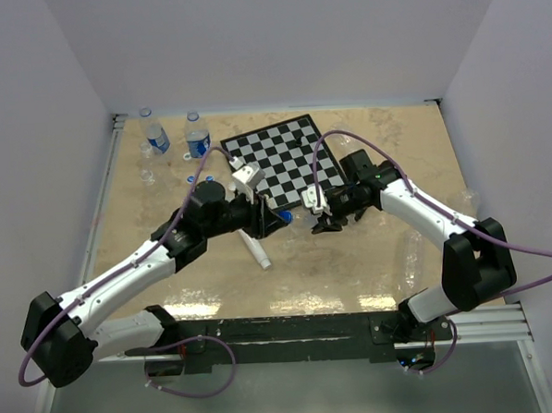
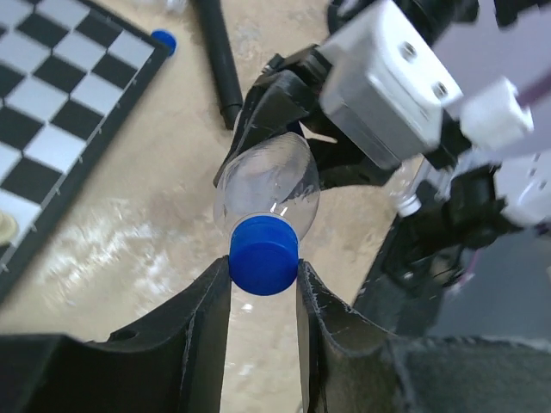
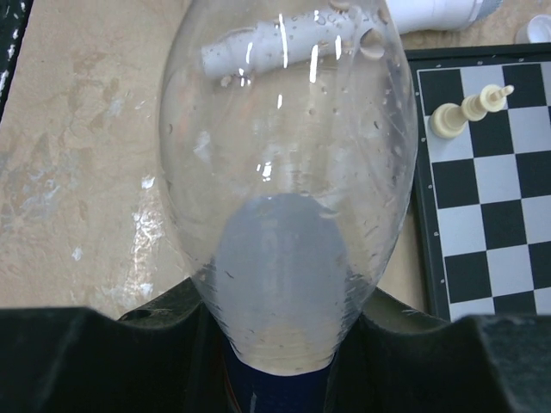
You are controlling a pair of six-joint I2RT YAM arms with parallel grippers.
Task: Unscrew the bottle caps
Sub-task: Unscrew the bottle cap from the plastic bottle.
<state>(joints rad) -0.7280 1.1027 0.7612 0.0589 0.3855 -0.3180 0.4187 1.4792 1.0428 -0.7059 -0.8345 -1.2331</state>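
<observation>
1. Fingers (image 2: pixel 207 314) of L gripper (image 2: pixel 263 268) pinch blue cap (image 2: pixel 263 255), one on each side.
2. R gripper (image 3: pixel 280 323) clamps clear bottle (image 3: pixel 284 172); only droplets inside.
3. Bottle sits btwn both arms, near chessboard (image 1: pixel 278 160).

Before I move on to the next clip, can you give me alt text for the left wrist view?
The left gripper is shut on the blue cap of a clear bottle, whose body the right gripper holds from the far side. A chessboard lies at left on the beige table.
</observation>
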